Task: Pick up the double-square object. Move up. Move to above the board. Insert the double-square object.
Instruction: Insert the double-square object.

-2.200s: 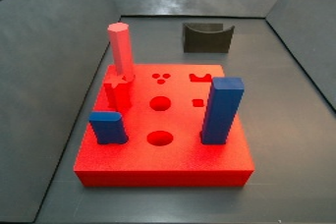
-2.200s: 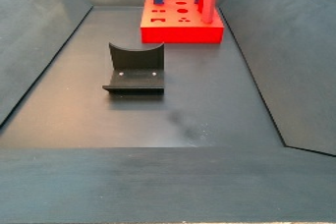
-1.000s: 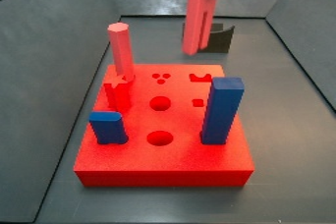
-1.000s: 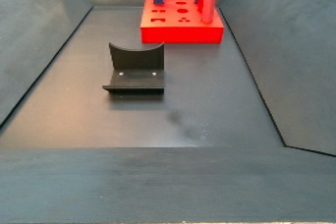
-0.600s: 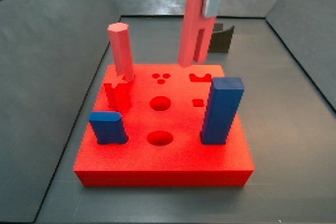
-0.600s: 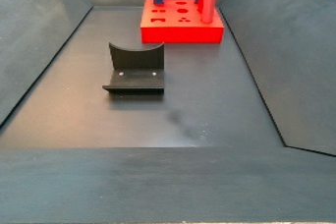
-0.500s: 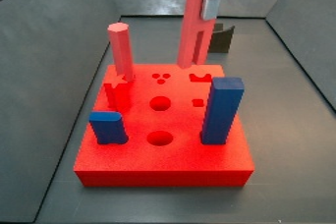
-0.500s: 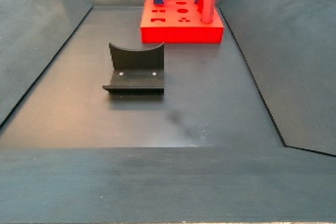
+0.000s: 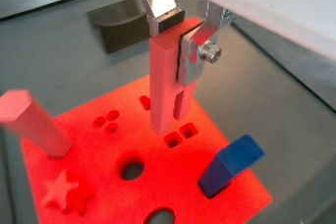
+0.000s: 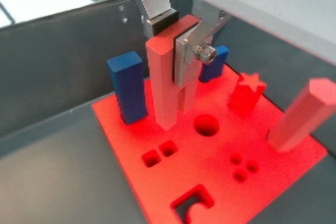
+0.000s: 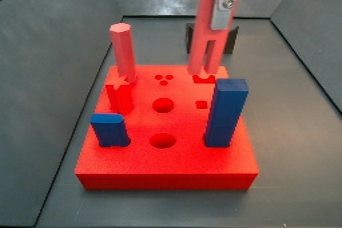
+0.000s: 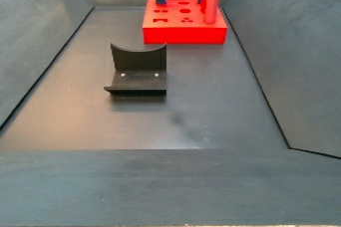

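Note:
My gripper (image 11: pixel 222 0) is shut on the top of the double-square object (image 11: pixel 207 37), a slender salmon-red stick that hangs upright over the back right of the board (image 11: pixel 134 167). In both wrist views the gripper (image 9: pixel 179 37) (image 10: pixel 176 39) clamps the stick (image 9: pixel 164 85) (image 10: pixel 170 85) between its silver fingers. The stick's lower end hovers above the board (image 9: pixel 210 135) (image 10: pixel 138 174), close to the small double-square hole (image 9: pixel 182 136) (image 10: pixel 160 151). In a side view the board (image 12: pixel 184 34) lies far back, and the gripper cannot be made out there.
On the board stand a pink-red hexagonal post (image 11: pixel 123 52), a short red star peg (image 11: pixel 120 94), a tall blue block (image 11: pixel 227 112) and a short blue peg (image 11: pixel 110 129). The dark fixture (image 12: pixel 138 69) stands on the floor beyond the board. Grey walls enclose the floor.
The gripper has carried the stick to the right and much lower over the board's back part. The pegs on the board have not moved.

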